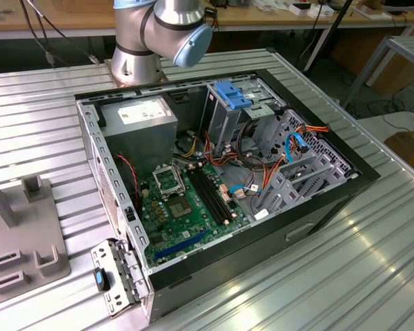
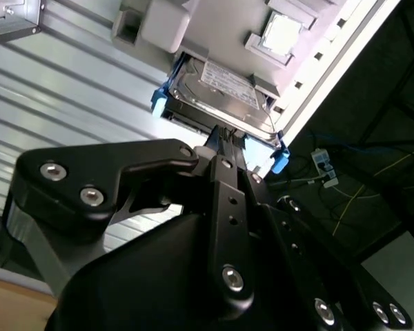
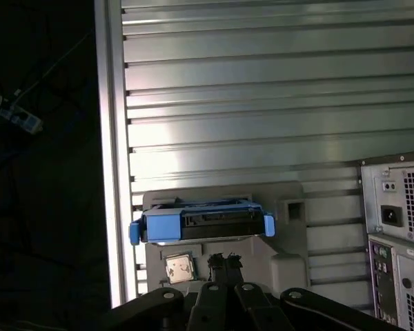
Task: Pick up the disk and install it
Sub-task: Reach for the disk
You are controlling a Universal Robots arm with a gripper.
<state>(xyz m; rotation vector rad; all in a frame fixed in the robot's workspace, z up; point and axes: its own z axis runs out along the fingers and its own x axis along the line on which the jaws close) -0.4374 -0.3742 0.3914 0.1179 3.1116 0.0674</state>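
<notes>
— Pincer (image 2: pixel 224 136) status?
— Closed, far as I see. In both wrist views my two fingertips (image 3: pixel 215 261) sit drawn together, nothing btwn them. I'm gripping nothing.

— Where's the disk (image 2: pixel 224 89)?
— Below the tips, still a little way off. They don't touch it. Grey metal, white label on its face, blue rail frame along the edges w/ blue tabs at both ends. It sits on a pale grey holder (image 2: pixel 214 34), outside the PC case (image 3: pixel 400 234).

— Anything else on that holder?
— One small square chip (image 3: pixel 179 267) in a recess, just beside the disk.

— Holder's pos.?
— On the ribbed metal worktop (image 3: pixel 262 83), right at its edge. Past that edge it's dark, w/ a power strip (image 3: pixel 17 114) lying down there. In the first wrist view the case's rear panel stands near the holder, but apart from it.

— Ext. view?
— My arm's base (image 1: pixel 159 34) stands on the worktop behind the case. The case lies on its side, opened up. There's a green motherboard (image 1: pixel 186 207) on its floor and a grey power-supply box (image 1: pixel 141 121) w/ a white label at the end nearest my base. Next to that is a metal cage (image 1: pixel 224 121) w/ a blue latch (image 1: pixel 231 93) on top. Red and orange cables (image 1: pixel 262 172) run btwn the cage and the board. The holder sits at the exterior view's left, beside the case.
</notes>
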